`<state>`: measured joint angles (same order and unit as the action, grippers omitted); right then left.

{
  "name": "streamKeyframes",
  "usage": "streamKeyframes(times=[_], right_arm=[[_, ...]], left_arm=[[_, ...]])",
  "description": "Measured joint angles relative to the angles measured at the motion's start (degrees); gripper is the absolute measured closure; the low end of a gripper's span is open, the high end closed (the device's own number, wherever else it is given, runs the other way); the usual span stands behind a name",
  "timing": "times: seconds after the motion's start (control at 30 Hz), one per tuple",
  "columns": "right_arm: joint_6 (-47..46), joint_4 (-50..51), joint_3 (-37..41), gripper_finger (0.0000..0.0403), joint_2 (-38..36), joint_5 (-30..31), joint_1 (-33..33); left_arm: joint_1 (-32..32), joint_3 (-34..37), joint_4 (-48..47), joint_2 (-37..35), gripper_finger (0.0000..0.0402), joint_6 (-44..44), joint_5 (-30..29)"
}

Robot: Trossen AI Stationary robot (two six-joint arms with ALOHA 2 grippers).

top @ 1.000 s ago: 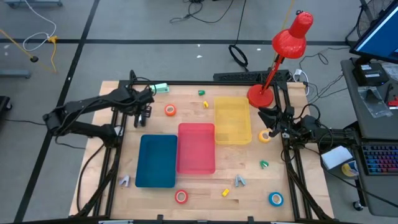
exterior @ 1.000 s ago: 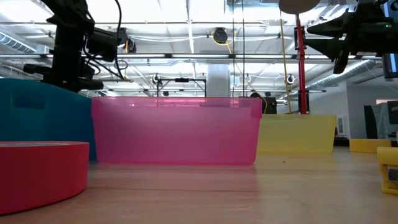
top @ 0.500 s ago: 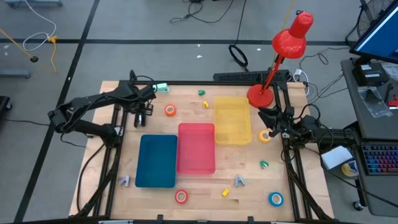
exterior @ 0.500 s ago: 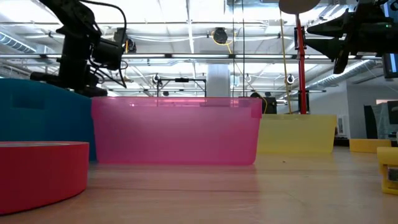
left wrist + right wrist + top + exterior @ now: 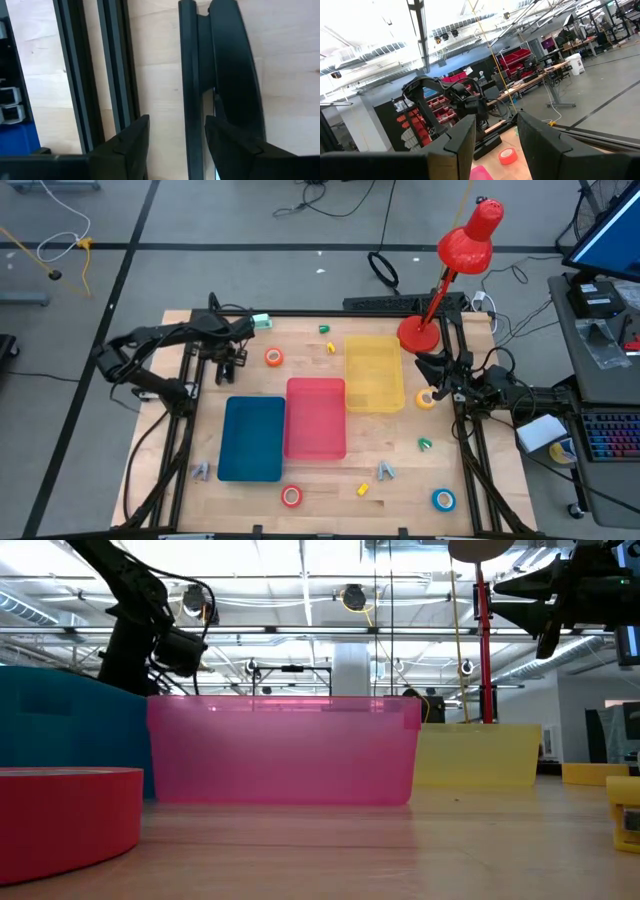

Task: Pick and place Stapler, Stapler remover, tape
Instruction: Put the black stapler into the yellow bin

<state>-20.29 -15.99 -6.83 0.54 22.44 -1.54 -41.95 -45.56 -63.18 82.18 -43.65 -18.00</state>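
Left hand [image 5: 232, 366] near the far left of the surface [image 5: 320, 480], fingers [image 5: 131, 142] apart, gripping nothing, over a black stapler beside dark frame rails [image 5: 85, 75]. Orange tape roll [image 5: 273, 357] just right of it; blue bin [image 5: 252, 438] nearer the front. Right hand [image 5: 447, 387] at the right edge, fingers [image 5: 462, 135] parted and empty, beside the yellow tape roll [image 5: 426, 399] and yellow bin [image 5: 374, 372]. Pink bin [image 5: 316, 417] in between. Red-orange tape roll [image 5: 291, 496] and blue tape roll [image 5: 443, 499] along the front edge. Red lamp [image 5: 452, 265] at the far right corner.
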Motion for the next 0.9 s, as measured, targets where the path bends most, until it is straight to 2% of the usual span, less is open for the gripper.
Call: streamKeyframes(times=[0.47, 0.67, 0.77, 0.9], right_arm=[[0.0, 0.0, 0.0, 0.0261, 0.0, 0.0, 0.0], [0.0, 0.0, 0.0, 0.0261, 0.0, 0.0, 0.0], [0.0, 0.0, 0.0, 0.0261, 0.0, 0.0, 0.0], [0.0, 0.0, 0.0, 0.0261, 0.0, 0.0, 0.0]], left_arm=[[-0.7, -0.3, 2.4, 9.7, 0.0227, 2.3, 0.1], [-0.8, -0.2, 3.3, 10.7, 0.0230, 2.7, 0.5], [-0.9, -0.2, 3.7, 10.7, 0.0251, 2.9, 1.2], [-0.9, -0.1, 4.3, 10.8, 0.0301, 2.8, 2.0]])
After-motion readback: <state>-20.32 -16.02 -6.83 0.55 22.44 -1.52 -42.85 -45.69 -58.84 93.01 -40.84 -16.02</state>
